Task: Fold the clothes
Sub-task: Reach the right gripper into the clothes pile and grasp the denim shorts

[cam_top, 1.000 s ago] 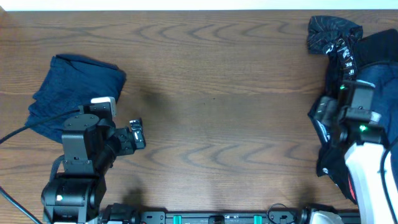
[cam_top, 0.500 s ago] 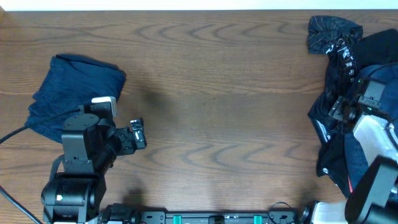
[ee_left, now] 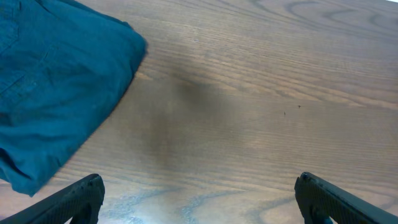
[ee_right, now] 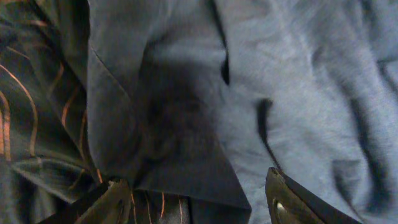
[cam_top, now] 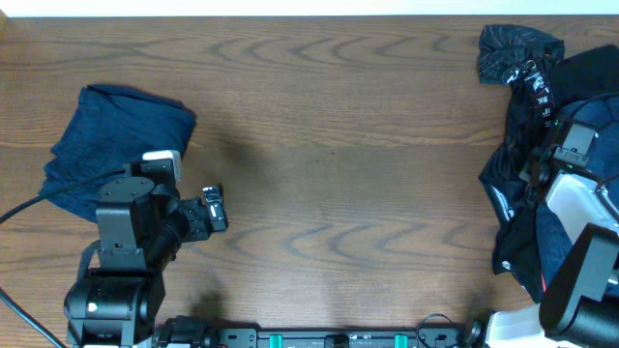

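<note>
A folded blue garment (cam_top: 106,145) lies at the table's left; it also shows at the upper left of the left wrist view (ee_left: 56,81). My left gripper (ee_left: 199,199) is open and empty over bare wood to the right of it. A heap of dark clothes (cam_top: 542,106) lies at the right edge. My right gripper (cam_top: 542,169) is down in that heap. In the right wrist view its fingers (ee_right: 199,202) are open, with a fold of dark blue-grey cloth (ee_right: 186,124) between them and a black orange-striped garment (ee_right: 37,124) to the left.
A wooden table (cam_top: 338,145) bears everything. The left arm's base (cam_top: 121,261) stands at the front left and the right arm's white link (cam_top: 580,222) lies over the heap. A black patterned garment (cam_top: 517,48) tops the heap at the back right.
My right arm has swung to the right and its gripper has gone down into the heap of clothes. The left arm has not moved.
</note>
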{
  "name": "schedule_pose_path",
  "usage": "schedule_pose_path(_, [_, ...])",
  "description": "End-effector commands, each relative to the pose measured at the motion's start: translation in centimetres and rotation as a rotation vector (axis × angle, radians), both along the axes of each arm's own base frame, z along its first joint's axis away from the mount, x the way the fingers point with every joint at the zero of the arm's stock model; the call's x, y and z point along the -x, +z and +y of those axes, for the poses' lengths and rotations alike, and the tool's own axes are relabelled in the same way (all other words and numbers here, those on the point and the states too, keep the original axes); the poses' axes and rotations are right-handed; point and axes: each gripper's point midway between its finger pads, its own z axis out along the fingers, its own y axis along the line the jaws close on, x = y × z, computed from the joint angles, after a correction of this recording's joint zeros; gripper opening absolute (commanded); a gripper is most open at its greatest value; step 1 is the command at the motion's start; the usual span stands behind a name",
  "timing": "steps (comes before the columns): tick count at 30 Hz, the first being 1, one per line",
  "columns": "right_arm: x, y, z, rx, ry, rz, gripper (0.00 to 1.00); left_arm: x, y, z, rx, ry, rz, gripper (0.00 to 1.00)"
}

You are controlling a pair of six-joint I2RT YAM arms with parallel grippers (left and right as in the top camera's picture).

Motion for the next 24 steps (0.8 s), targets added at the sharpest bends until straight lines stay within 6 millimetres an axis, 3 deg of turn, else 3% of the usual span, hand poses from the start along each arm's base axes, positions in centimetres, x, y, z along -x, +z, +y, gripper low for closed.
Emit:
schedule_pose_path(1, [0.4,-1.3,-0.7,0.007,-0.022,0.044,0.67,-0.1,1.0,-0.2,0.01,-0.004,-0.026,0.99])
schedule_pose_path(4, [0.5,-1.8,-0.6,0.001,-0.022,0.059,0.63,-0.1,1.0,-0.2,0.01,-0.004,-0.026,0.99])
schedule_pose_path(9, [0.1,-1.1,-0.8,0.011,-0.023,0.03,0.34,-0.1,1.1,-0.2,0.01,-0.004,-0.027,0.99])
schedule_pose_path(11, [-0.1,-0.4,-0.8,0.018,-0.022,0.013,0.26,-0.1,1.1,-0.2,0.01,-0.004,-0.027,0.99])
schedule_pose_path(16, [-0.9,2.6,-1.1,0.047,-0.023,-0.066,0.22,-0.1,1.1,-0.2,0.01,-0.004,-0.027,0.99])
schedule_pose_path(18, [-1.1,3.4,-1.2,0.056,-0.023,-0.09,0.12,-0.1,1.1,-0.2,0.01,-0.004,-0.027,0.99])
schedule_pose_path(19, [-1.1,3.7,-1.2,0.059,-0.023,-0.096,0.02,-0.1,1.1,-0.2,0.01,-0.004,-0.027,0.99])
schedule_pose_path(24, [-1.1,3.3,-0.8,0.038,0.005,-0.081,0.01,-0.1,1.1,-0.2,0.01,-0.004,-0.027,0.99])
